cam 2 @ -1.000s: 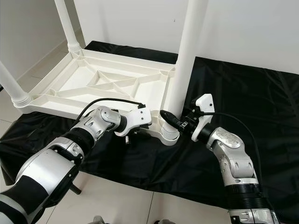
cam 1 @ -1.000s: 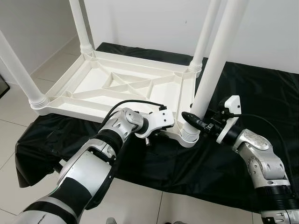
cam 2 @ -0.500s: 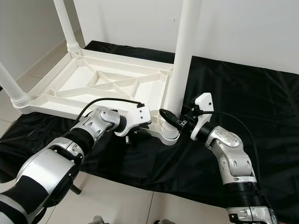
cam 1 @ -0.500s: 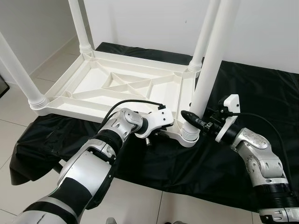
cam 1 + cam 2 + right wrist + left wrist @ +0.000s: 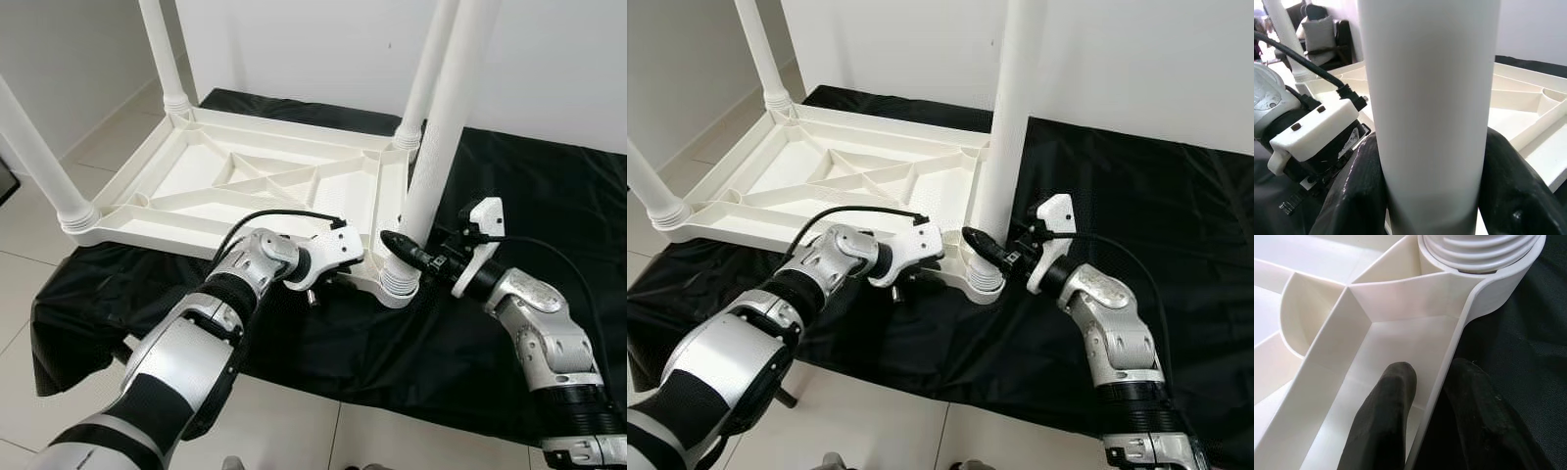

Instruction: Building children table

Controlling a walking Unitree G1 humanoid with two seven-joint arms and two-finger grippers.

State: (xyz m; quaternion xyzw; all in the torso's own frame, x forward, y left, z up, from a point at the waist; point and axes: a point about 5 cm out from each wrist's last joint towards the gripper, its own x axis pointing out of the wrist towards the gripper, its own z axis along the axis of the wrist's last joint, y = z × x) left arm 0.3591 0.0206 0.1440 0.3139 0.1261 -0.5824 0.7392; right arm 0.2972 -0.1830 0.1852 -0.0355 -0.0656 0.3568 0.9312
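Note:
A white plastic children's table [image 5: 245, 181] lies upside down on a black cloth [image 5: 549, 176], legs pointing up. My right gripper [image 5: 1432, 196] is shut on the near-right leg [image 5: 436, 147] just above its ribbed collar [image 5: 1479, 249] in the corner socket [image 5: 397, 282]; one black finger sits on each side of the leg. My left gripper [image 5: 1430, 421] is shut on the table's front rim [image 5: 1449, 357] beside that corner, with one finger inside the rim and one outside against the cloth.
Three other legs stand in their sockets: far left [image 5: 162, 49], near left [image 5: 39, 157] and far right [image 5: 431, 59]. Tiled floor [image 5: 29, 323] lies around the cloth and a white wall stands behind. A cushioned seat [image 5: 1320, 34] stands farther off.
The near-right leg has tipped slightly more upright in my right gripper. Both grippers keep the same hold. The table has shifted a little.

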